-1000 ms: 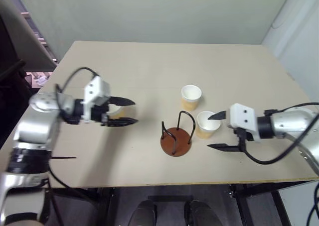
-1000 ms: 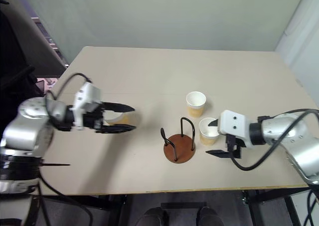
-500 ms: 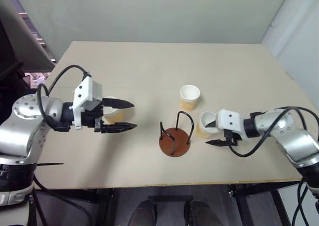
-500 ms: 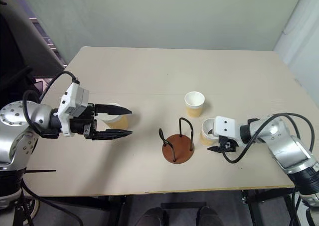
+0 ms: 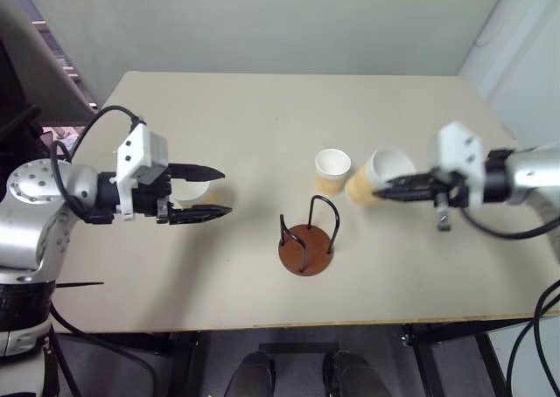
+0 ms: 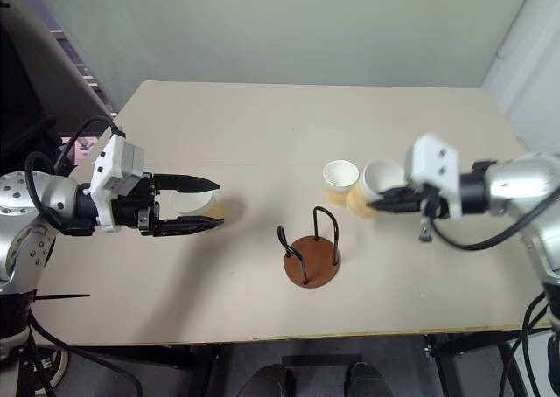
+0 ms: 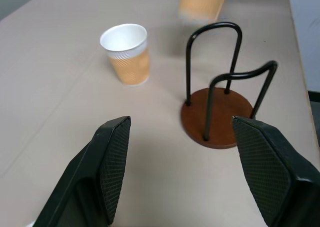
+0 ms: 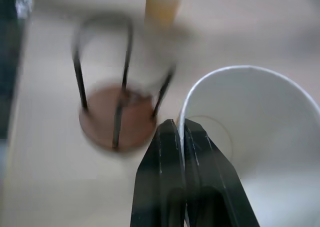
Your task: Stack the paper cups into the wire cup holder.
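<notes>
Beige table (image 5: 262, 117), cup lifted toward rack

Right gripper (image 5: 391, 189) pinches a paper cup's (image 5: 374, 175) rim, carrying it tilted beside the empty wire cup holder (image 5: 306, 238), likely for loading; left gripper (image 5: 203, 191), fingers spread, brackets another cup (image 6: 193, 204); a third (image 5: 332, 170) stands nearby.

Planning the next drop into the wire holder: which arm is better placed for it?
The right. Its gripper is pinched shut on a paper cup's rim, lifted beside the empty wire cup holder. The left gripper hangs open, holding nothing.

Silver arms, white wrist blocks (seemingly plastic), black cables
</notes>
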You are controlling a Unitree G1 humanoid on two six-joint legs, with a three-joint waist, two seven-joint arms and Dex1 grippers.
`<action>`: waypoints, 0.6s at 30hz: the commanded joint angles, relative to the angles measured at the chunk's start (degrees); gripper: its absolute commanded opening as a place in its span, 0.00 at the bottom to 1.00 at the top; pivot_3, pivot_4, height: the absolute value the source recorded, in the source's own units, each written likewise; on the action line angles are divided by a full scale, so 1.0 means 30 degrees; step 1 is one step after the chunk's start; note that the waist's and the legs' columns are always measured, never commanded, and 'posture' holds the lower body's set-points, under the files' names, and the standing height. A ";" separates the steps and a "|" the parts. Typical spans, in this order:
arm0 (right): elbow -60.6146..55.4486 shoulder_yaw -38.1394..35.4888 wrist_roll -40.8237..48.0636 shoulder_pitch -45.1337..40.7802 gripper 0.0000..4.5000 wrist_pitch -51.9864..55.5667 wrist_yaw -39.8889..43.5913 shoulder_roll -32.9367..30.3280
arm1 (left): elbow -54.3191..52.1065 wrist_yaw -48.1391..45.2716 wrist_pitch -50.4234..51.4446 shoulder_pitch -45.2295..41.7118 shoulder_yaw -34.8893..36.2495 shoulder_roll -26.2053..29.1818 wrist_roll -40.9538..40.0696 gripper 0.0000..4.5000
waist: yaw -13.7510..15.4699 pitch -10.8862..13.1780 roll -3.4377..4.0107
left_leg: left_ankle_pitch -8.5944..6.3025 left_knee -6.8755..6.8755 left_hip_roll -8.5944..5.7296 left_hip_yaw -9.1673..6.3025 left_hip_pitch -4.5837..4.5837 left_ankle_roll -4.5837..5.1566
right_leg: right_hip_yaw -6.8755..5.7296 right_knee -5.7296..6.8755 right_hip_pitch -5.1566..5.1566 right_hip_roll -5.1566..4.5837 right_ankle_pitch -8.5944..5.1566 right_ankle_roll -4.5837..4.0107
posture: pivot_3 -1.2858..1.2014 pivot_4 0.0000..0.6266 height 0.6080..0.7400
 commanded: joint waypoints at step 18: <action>-0.3399 0.4103 0.1143 -0.0377 0.14 0.2393 -0.3350 0.2343 | -0.0246 -0.0231 -0.0916 0.0733 0.0232 0.0512 0.0200 0.77 | -0.0074 -0.0001 -0.0002 | -0.0034 -0.0013 0.0081 -0.0025 -0.0025 0.0013 | -0.0015 0.0010 -0.0049 0.0044 -0.0014 -0.0028 | 0.52 0.24 1.00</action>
